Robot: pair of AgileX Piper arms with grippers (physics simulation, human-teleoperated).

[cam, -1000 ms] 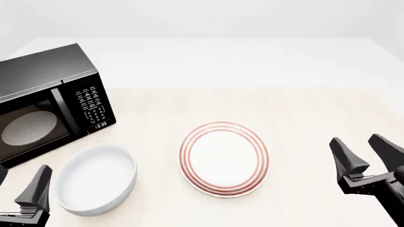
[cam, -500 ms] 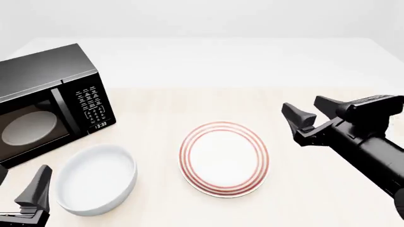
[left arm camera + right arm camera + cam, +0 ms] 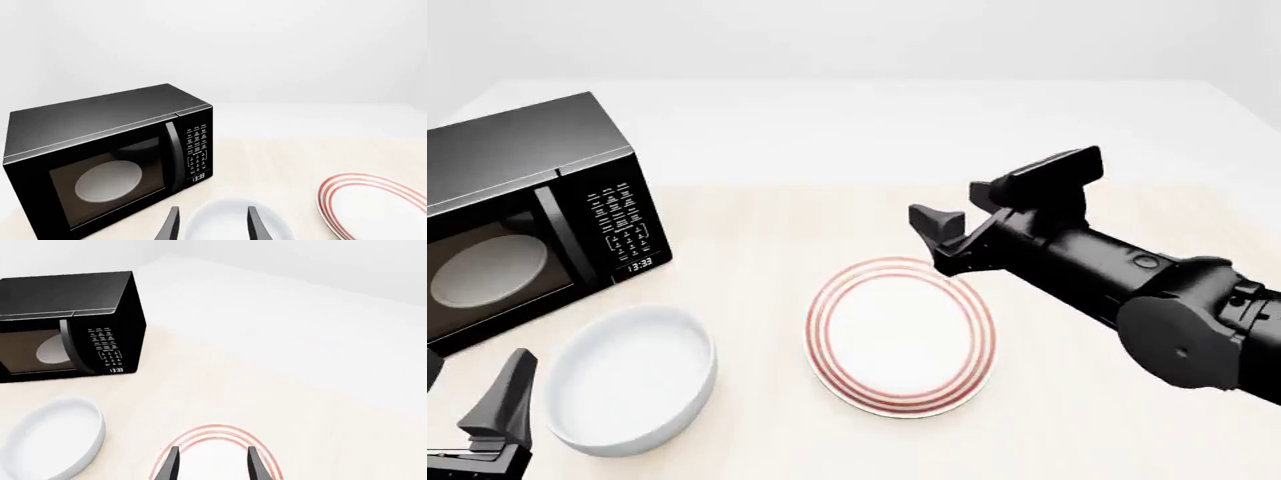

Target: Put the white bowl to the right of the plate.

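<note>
The white bowl (image 3: 627, 382) sits at the front left of the table, left of the plate (image 3: 901, 335), a flat white disc with red rings at the centre front. My left gripper (image 3: 474, 362) stands open at the bottom left corner, just left of the bowl, one finger cut off by the frame edge. The left wrist view has the bowl (image 3: 233, 222) right ahead of the open left gripper (image 3: 213, 212), with the plate (image 3: 373, 205) off to one side. My right gripper (image 3: 950, 203) hangs open above the plate's far right rim. In the right wrist view the right gripper (image 3: 213, 452) frames the plate (image 3: 213, 430), and the bowl (image 3: 53, 437) lies apart.
A black microwave (image 3: 521, 225) with its door closed stands at the left, just behind the bowl, a pale turntable showing through the glass. It also appears as the microwave (image 3: 107, 155) and the microwave (image 3: 67, 325). Bare tabletop (image 3: 1121, 420) lies to the right of the plate, under the right arm.
My right arm has swung up and to the left, from the front right edge to above the plate's far rim, staying open. The left gripper, bowl and plate have not moved.
</note>
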